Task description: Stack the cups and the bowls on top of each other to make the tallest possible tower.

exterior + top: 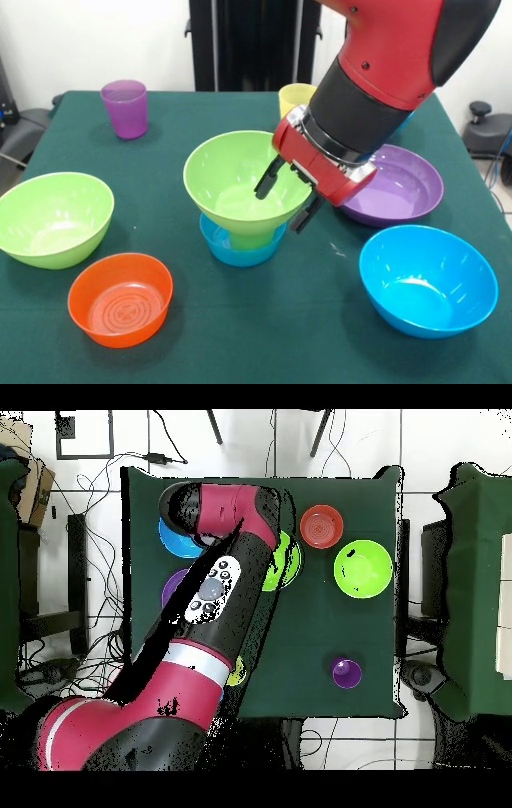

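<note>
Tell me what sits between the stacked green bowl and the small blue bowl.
A green cup, upright in the small blue bowl, carrying the green bowl; front view shows it.

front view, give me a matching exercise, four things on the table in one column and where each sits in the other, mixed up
Things
1. translucent purple plastic cup
2. small glossy orange plastic bowl
3. wide glossy purple plastic bowl
4. lime green plastic bowl under the gripper, on the tower

Places in the front view
A. bottom left, nearest the camera
B. middle, raised on a green cup in a small blue bowl
C. top left, standing alone
D. right, partly behind the arm

Pairs: 1-C, 2-A, 3-D, 4-B
</note>
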